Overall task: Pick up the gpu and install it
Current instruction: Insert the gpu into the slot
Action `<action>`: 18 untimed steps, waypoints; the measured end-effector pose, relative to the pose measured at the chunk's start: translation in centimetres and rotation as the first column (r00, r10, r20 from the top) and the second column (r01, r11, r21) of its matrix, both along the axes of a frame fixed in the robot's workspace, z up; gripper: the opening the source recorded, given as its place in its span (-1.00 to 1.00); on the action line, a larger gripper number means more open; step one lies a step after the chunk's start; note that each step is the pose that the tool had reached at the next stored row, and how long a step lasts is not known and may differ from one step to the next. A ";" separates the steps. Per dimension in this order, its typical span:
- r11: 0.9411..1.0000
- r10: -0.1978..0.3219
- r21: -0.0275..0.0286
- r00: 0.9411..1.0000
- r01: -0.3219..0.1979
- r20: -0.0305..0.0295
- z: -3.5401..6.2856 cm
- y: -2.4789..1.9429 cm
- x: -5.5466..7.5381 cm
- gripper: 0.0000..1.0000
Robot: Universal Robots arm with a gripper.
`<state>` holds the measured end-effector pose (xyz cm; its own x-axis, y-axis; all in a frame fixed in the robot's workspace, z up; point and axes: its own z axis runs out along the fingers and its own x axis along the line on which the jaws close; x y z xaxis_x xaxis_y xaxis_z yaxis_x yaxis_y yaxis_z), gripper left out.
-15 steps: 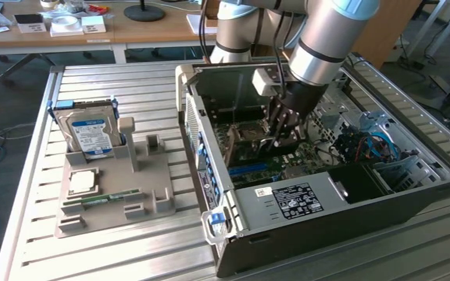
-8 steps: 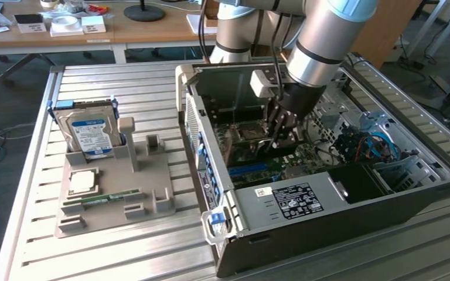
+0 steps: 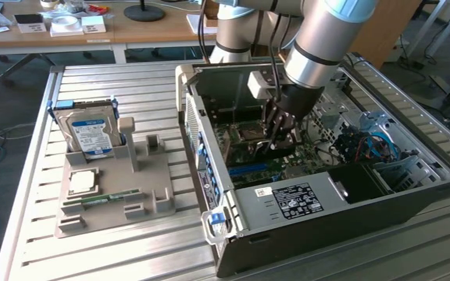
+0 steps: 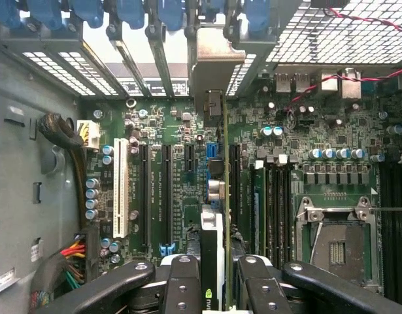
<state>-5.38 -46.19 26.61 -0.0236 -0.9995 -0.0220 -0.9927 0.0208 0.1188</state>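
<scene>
Wrist view, looking straight down past the gripper [image 4: 218,282], shows the gpu [image 4: 212,255] edge-on. It is a thin card standing on its long edge, pinched between the two black fingers [image 4: 181,278], which are partly closed against its flat faces. Its long axis runs straight out ahead of the gripper, and its silver end bracket [image 4: 214,62] leads toward the rear wall of the computer case [image 4: 31,131], close under the row of blue latches [image 4: 132,12]. What shows of the card is an olive-brown board edge, a pale cover near the fingers and a green-and-white logo. Below it lies the motherboard [image 4: 181,111]. To one side of the gripper the long black expansion slots [image 4: 145,190] and a white slot [image 4: 120,190] stand bare. To the other side are the memory slots [image 4: 272,209] and the CPU socket [image 4: 335,245], both close by. I cannot tell whether the card's lower edge touches a slot. In the exterior view the gripper [image 3: 280,137] reaches down into the open-sided case with the gpu [image 3: 281,153] dark beneath it, low among the boards. Case walls stand on all sides, and there is free room above. Well apart, at the exterior view's left, a grey holder tray [image 3: 143,175] on the slatted table [image 3: 131,252] carries a hard drive [image 3: 91,132].
</scene>
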 end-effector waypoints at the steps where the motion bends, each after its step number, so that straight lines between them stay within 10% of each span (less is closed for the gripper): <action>1: 1.000 0.000 0.000 1.000 0.000 0.000 -0.01 -0.03 0.0 -0.47; 18: 1.000 0.000 0.000 1.000 0.000 0.000 -0.72 -0.05 -0.6 -0.47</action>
